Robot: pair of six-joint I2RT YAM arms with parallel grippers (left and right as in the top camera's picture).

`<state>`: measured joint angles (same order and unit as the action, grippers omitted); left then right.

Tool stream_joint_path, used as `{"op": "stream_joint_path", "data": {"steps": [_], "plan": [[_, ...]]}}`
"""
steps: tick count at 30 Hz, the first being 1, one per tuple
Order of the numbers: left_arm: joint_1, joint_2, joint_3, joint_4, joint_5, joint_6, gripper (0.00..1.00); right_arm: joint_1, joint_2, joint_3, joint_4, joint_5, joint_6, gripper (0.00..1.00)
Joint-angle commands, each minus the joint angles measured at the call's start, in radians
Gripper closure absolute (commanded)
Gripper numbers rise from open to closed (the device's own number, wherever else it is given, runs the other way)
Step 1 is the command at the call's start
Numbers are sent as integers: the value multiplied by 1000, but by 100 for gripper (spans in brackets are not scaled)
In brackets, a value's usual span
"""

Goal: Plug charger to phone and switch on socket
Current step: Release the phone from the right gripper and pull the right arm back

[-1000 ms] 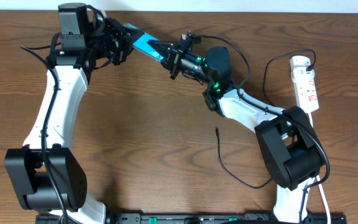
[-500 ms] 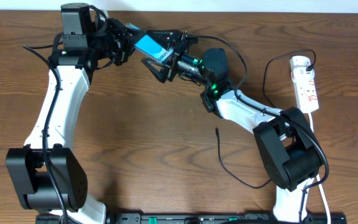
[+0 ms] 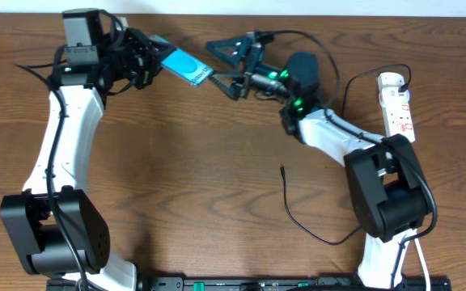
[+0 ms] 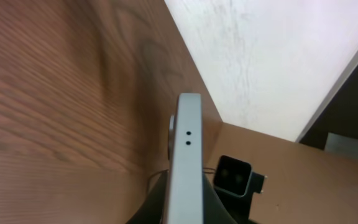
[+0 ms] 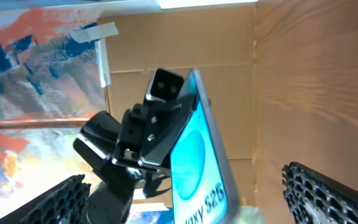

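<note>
Turquoise phone point(image 3: 186, 66) was clamped in your left claw point(image 3: 155, 56); your right claw point(image 3: 224, 65) stood released just beside it, above the desk point(image 3: 217, 186).

Slim rectangular turquoise-screened phone point(image 3: 187, 66): showed pale circle, dark txt. Long white plastic power strip point(image 3: 399, 107): bore red markings. Thin black cable point(image 3: 285, 200). Wooden table point(image 3: 201, 162): was brown, grained.
</note>
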<state>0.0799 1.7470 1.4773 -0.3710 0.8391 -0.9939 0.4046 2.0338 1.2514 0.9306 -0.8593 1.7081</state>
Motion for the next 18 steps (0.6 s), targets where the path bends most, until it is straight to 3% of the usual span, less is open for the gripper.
{"op": "stream_joint_path", "data": {"steps": [1,9,18], "plan": [[39,-2,-1,-41,32,87,92,-60,-13,17,-51,-137,-140,1],[96,-2,-1,-118,91,202,93,-159,-13,17,-505,-243,-515,1],[148,-2,-1,-107,398,327,93,-172,-79,18,-1037,-61,-917,1]]}}
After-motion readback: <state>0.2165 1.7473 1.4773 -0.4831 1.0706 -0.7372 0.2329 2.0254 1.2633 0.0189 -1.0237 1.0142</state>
